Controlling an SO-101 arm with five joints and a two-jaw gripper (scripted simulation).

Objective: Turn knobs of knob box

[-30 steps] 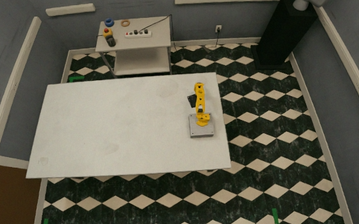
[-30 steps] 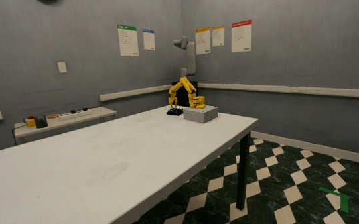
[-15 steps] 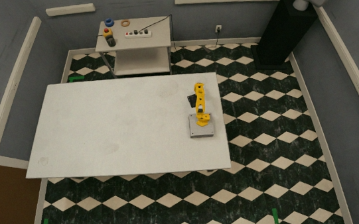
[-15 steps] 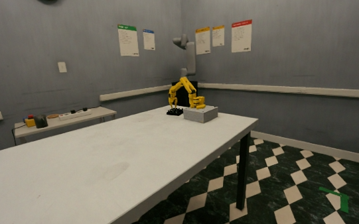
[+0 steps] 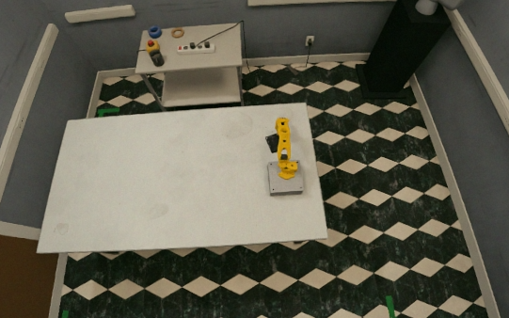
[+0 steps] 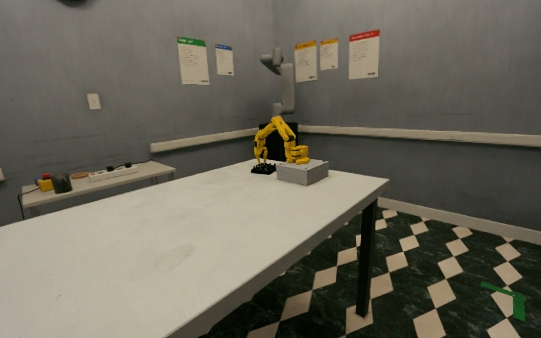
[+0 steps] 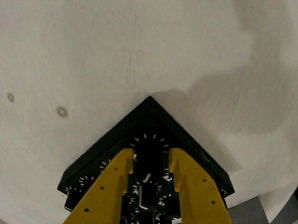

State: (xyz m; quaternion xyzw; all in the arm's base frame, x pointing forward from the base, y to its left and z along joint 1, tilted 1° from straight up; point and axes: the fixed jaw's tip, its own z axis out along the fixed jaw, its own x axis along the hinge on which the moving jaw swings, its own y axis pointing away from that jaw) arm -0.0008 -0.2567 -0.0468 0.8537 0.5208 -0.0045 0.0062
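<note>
1. I see the white bench (image 5: 174, 179) (image 6: 145, 240) (image 7: 75, 50) carrying everything.
2. My yellow arm (image 5: 284, 141) (image 6: 282, 127) arches from its grey pedestal (image 5: 273, 189) (image 6: 316, 173).
3. The black knob box (image 5: 271, 143) (image 6: 263, 170) (image 7: 107, 137) sits near that pedestal.
4. My pincer (image 6: 261, 161) (image 7: 151, 156) points down, fingers narrowly apart around a corner knob (image 7: 149, 163); I can't tell whether it's clenched on it.

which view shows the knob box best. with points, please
The wrist view: the knob box (image 5: 272, 143) (image 6: 263, 170) (image 7: 112, 136) is close enough there to see white marks, though the gripper (image 7: 151, 152) covers part. Exterior shows a small dark block with knobs; top, just a dark patch beside the arm (image 5: 283, 136) (image 6: 282, 129).
</note>
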